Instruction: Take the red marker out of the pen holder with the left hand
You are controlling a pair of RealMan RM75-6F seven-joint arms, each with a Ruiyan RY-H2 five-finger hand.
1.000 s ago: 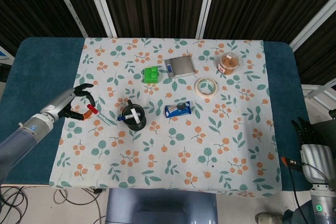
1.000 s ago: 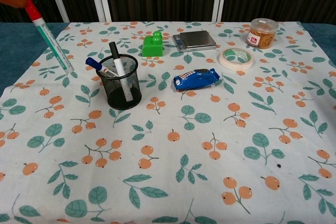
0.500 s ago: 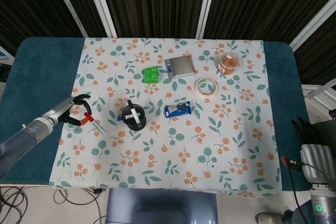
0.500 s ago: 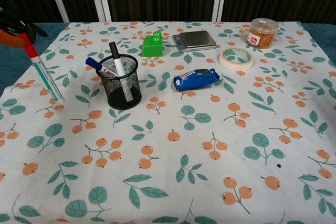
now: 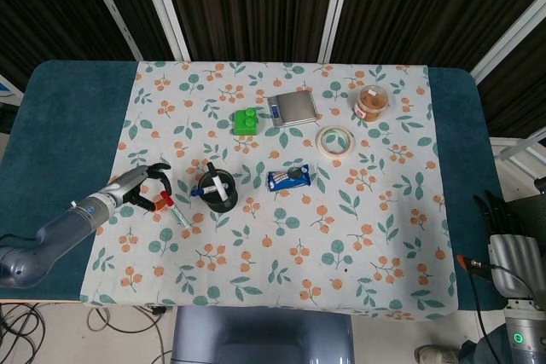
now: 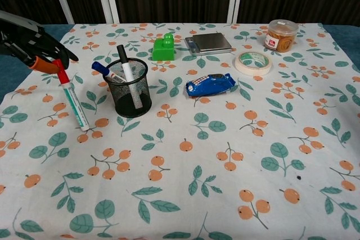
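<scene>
Left hand (image 5: 147, 190) grips the red marker (image 6: 72, 100) by its red cap end, fingers closed around it, to the left of the pen holder (image 6: 130, 87). In the chest view the marker hangs slanted, cap uppermost and toward the left, with its lower tip at or just above the floral cloth (image 6: 197, 167); contact with the cloth cannot be confirmed. The marker is fully outside the pen holder and near it, not touching it.

Pen holder: black mesh cup, upright on the cloth, containing a black-capped white marker and a blue-capped pen that lean against its rim.

Right hand (image 5: 510, 232) sits at the lower right edge of the head view, beyond the cloth, clear of all items; whether its fingers are spread or curled cannot be determined.

Other items on the bench (image 5: 68, 117):
- Green block (image 5: 246, 120), behind the pen holder
- Digital scale (image 5: 293, 109), just right of the green block
- Tape roll (image 5: 333, 140), lying flat, right of the scale and nearer the camera
- Snack jar (image 5: 372, 101), with a clear lid, at the far right
- Blue snack packet (image 5: 288, 178), lying flat, right of the pen holder
</scene>
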